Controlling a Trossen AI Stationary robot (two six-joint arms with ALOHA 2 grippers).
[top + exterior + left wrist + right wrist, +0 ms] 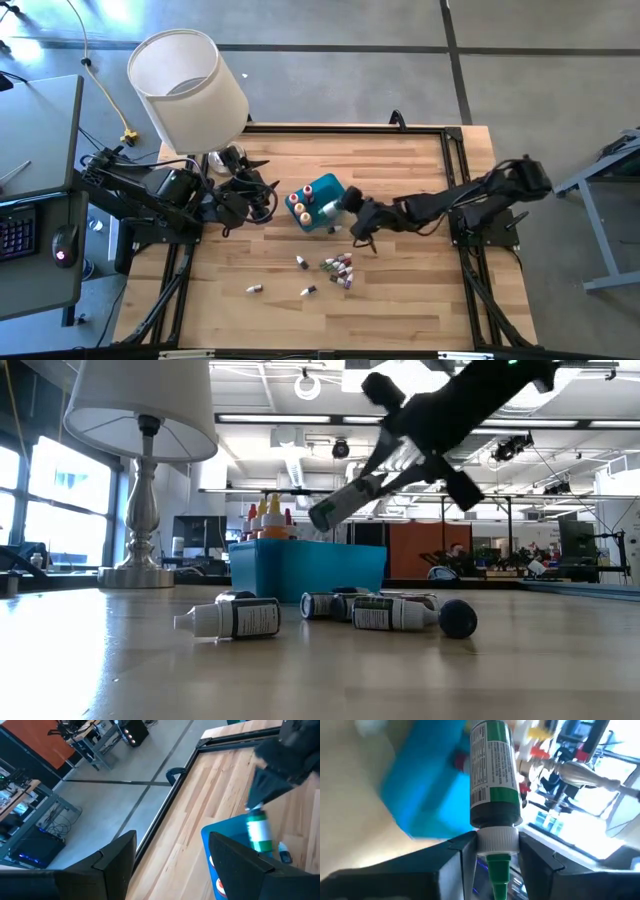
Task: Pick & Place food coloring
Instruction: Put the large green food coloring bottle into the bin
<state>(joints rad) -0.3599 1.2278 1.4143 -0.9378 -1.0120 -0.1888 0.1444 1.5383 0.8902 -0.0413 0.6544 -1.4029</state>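
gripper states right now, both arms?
Left gripper: open, holding nothing, beside the blue bin.
Right gripper: closed on a green food coloring bottle, at the bin.

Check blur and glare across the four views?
Right wrist view: green food coloring bottle sharp between the fingers, teal bin behind it smeared. Low view: window glare at left. Left wrist view: right arm blurred. High view: floor glare at upper left.

Table [400, 300]: pale wood planks, smooth, slight sheen. Bin [300, 572]: teal plastic, smooth. Green food-coloring bottle [492, 775]: glossy plastic, printed label, ribbed white cap. Lamp shade [190, 85]: matt white. Lamp base [140, 565]: polished metal.
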